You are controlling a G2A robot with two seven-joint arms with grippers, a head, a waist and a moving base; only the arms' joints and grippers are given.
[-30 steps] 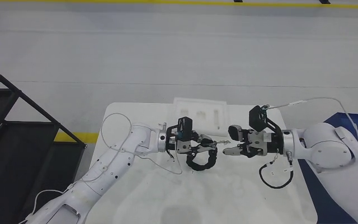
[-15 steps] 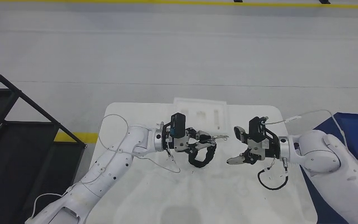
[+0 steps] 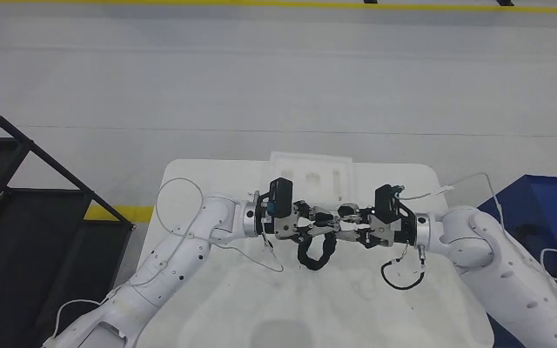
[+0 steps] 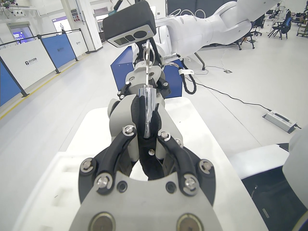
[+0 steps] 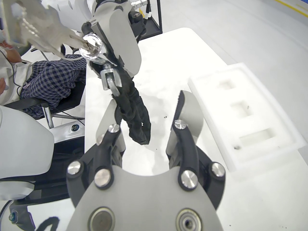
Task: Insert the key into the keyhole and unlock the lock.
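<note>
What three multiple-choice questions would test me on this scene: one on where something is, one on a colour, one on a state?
1. Where is the lock?
A. in the foam tray
B. gripped in the left pincer
C. on the floor
2. What colour is its cable loop?
A. red
B. yellow
C. black
3. How is the right pincer?
A. open
B. shut on the cable loop
C. shut on nothing
Answers: 1 B, the left wrist view shows its fingers closed around the lock; 2 C, the loop's sleeve is black; 3 A, the right wrist view shows its two fingers standing wide apart.
</note>
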